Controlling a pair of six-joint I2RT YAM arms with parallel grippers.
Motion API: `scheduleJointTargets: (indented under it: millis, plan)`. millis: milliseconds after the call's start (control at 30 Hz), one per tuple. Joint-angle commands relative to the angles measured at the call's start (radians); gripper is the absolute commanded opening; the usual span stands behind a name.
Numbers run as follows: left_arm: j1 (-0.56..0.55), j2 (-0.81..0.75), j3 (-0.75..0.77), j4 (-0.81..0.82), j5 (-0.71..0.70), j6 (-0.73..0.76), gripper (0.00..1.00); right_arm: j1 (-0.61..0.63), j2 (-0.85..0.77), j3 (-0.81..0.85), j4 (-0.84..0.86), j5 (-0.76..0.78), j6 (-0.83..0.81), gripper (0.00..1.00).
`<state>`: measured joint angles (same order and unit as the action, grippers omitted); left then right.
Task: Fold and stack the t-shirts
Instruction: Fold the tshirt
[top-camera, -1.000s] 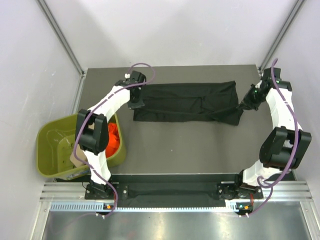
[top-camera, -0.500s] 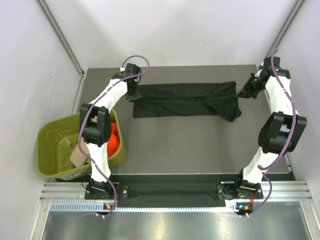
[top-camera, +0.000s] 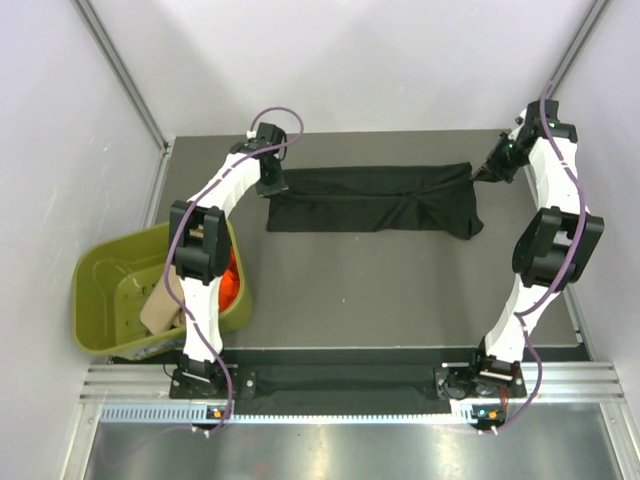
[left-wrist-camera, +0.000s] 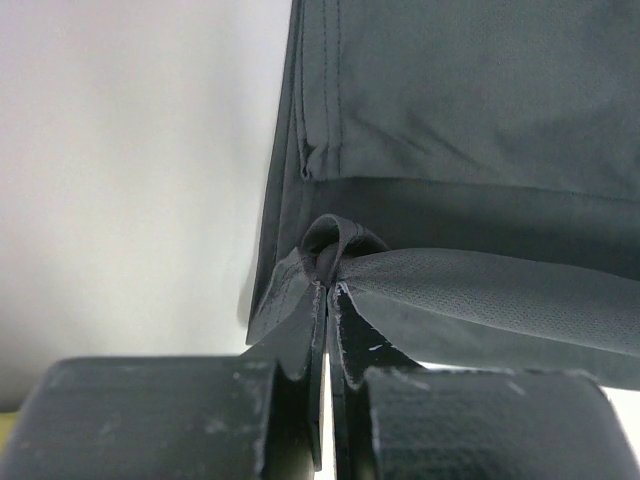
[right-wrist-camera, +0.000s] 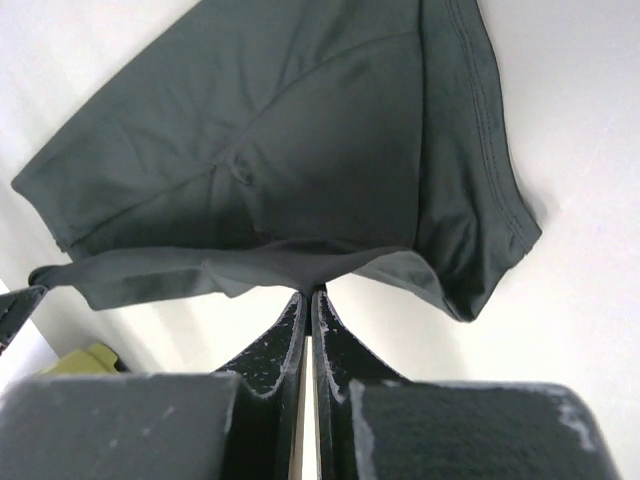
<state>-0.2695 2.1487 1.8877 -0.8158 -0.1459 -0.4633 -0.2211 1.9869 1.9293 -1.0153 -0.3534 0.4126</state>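
While jaws pinch black t-shirt (left-wrist-camera: 480, 100), overhead shows tub (top-camera: 110, 295)

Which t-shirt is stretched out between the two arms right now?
The black t-shirt, pinched at both ends over the table. The orange-red t-shirt lies bunched in the olive-green tub, with neither arm on it.

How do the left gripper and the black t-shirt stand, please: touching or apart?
Touching. The left wrist view shows the left gripper with its jaws shut on a bunched edge of the black t-shirt, cloth pinched between them.
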Motion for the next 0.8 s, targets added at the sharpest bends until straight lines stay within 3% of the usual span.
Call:
scheduleJointTargets:
  millis: [0, 767]
  plan:
    - [0.006, 0.013, 0.047, 0.027, -0.004, 0.009, 0.0, -0.007, 0.033, 0.077, -0.029, -0.009, -0.031, 0.01]
    - [0.027, 0.119, 0.128, 0.083, -0.006, -0.018, 0.0, -0.006, 0.234, 0.24, 0.049, -0.145, -0.029, 0.05]
